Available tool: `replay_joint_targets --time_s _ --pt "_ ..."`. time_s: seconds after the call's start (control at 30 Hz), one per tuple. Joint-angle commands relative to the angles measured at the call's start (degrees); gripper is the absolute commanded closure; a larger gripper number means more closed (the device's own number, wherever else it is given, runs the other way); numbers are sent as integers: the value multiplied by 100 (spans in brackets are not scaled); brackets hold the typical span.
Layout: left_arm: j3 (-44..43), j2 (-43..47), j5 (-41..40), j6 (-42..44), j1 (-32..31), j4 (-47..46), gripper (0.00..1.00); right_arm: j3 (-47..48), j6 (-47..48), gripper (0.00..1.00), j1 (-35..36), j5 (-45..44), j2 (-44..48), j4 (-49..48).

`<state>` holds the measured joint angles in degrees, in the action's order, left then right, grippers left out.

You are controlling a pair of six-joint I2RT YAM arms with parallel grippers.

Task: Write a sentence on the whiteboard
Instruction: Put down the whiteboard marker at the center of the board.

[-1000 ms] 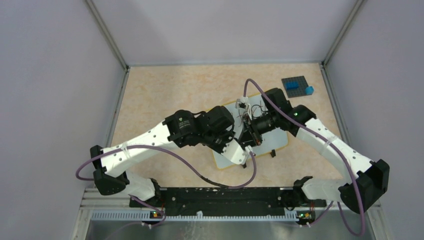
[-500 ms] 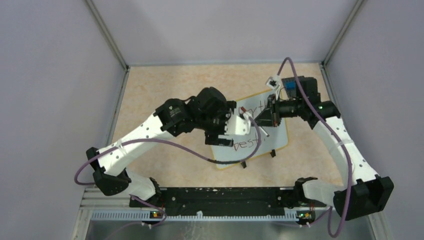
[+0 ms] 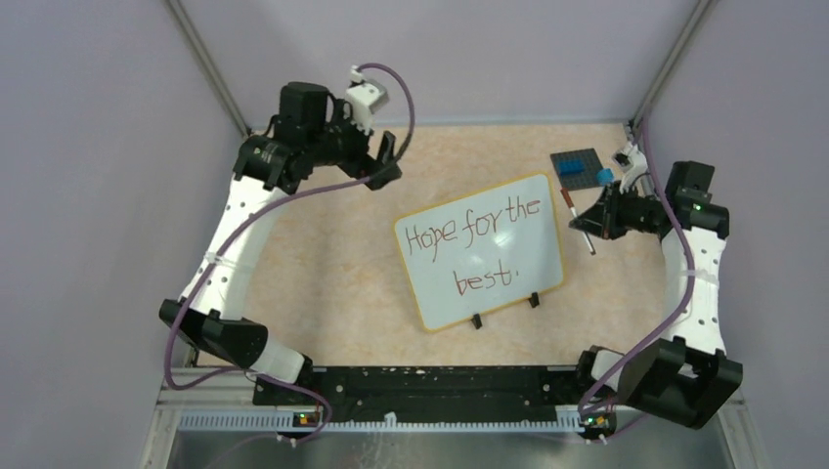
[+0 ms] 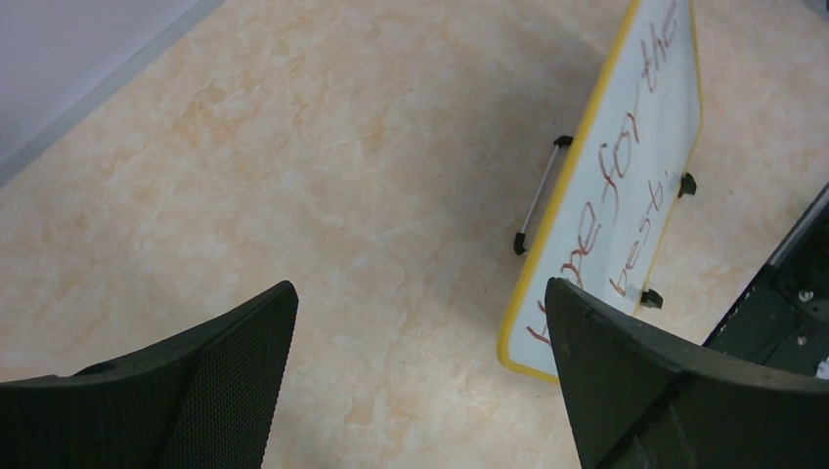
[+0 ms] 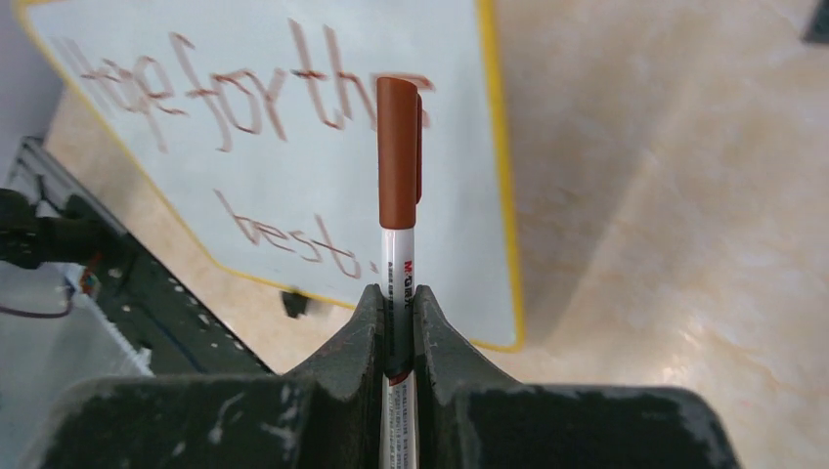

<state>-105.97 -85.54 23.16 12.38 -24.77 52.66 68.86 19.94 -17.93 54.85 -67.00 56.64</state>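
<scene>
Reddish-brown strokes make up the sentence [image 3: 476, 237], "Hope for the" over "best.", on the face of the whiteboard [image 3: 430, 288]. The yellow-rimmed board stands near the middle of the table [image 3: 313, 244] on two black feet [image 3: 476, 320] along its near edge, turned a little counter-clockwise.

From above the board looks almost flat. The left wrist view instead shows it leaning, with a thin silver prop bar [image 4: 540, 195] with black ends behind it.

Just off the board's right edge, not touching it, the right gripper [image 3: 598, 217] is clamped on a marker [image 3: 579, 223]. The top view shows this only as a thin stick. The right wrist view shows its white printed barrel pinched between the two fingers, and its brown cap on, pointing toward the board's writing.

Beyond the board's far right corner, near the marker, lies a dark grey studded plate [image 3: 577, 166] carrying blue bricks.

Well away from the board's far left corner, the left gripper [image 3: 381, 156] hangs with its fingers spread wide. In its own view only tabletop shows between them, with the board off to one side.
</scene>
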Motion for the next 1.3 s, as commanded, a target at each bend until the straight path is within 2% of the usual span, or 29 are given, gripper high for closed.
replay_joint_targets --time_s 0.0,0.1,0.3,0.57,0.77,0.9,0.97,1.03,1.27 --pt "301 119 797 -908 1006 -372 1 -518 942 100 -528 -971 -124 257" --pt "834 177 1189 -936 1730 -449 1 -958 891 100 -687 -1531 -87 -107" --pt "1870 229 1357 -540 2811 -614 1 -1668 632 100 -781 -2671 -104 -1240" --pt "2768 226 1330 -57 3195 -877 1 -2440 379 100 -775 -3478 -434 -2778" --pt "3105 64 1333 160 3329 -829 1 -2484 473 100 -773 -3706 -1151 -3055" --pt "3235 -45 1444 265 3389 -863 1 -2548 479 92 -776 -3787 -1453 -3266" --pt "3270 -101 1439 293 3402 -863 1 -2544 446 82 -769 -3784 -1557 -3334" --pt "3321 -150 1457 313 3424 -855 1 -2536 431 78 -776 -3789 -1631 -3340" --pt "3425 -170 1535 414 3472 -819 1 -2481 449 55 -771 -3630 -1577 -3013"
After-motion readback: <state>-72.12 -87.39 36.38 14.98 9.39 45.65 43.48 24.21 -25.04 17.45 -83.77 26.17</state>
